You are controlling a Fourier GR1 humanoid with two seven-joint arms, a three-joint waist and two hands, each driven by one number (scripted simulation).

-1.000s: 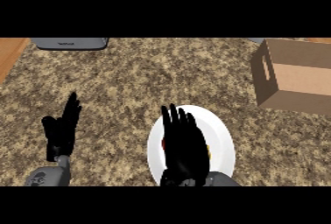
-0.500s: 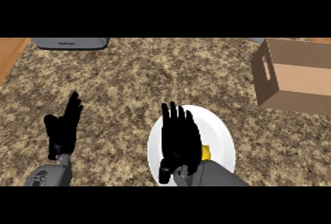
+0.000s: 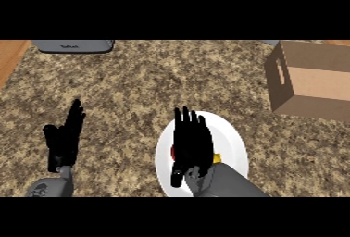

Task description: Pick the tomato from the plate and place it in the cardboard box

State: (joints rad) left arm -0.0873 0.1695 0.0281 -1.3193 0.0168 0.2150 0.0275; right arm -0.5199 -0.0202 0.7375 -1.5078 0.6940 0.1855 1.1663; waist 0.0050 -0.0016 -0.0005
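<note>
The right hand point(image 3: 191, 147) lies over the white plate point(image 3: 234, 139) near the lower edge of the head view. Its fingers are straight and held close side by side, pointing away from the robot and not curled round anything. The hand covers most of the plate's middle. Of the tomato point(image 3: 173, 152) only a thin red sliver shows, at the hand's left edge (whether the palm touches it cannot be told), so the tomato is still on the plate and under the hand. A small yellow piece point(image 3: 217, 158) peeks out on the hand's other side, also on the plate. The left hand point(image 3: 64, 141) rests open at the lower left, fingers up and straight, well apart from the plate. The cardboard box point(image 3: 308, 90) stands on the speckled bench point(image 3: 137, 88) at the upper right, its open side turned up and a slot handle showing in its left wall; it is well apart from the plate. A grey appliance point(image 3: 73, 45) sits at the far edge of the bench, upper left, and a strip of wood point(image 3: 10, 58) shows beside the bench there.
</note>
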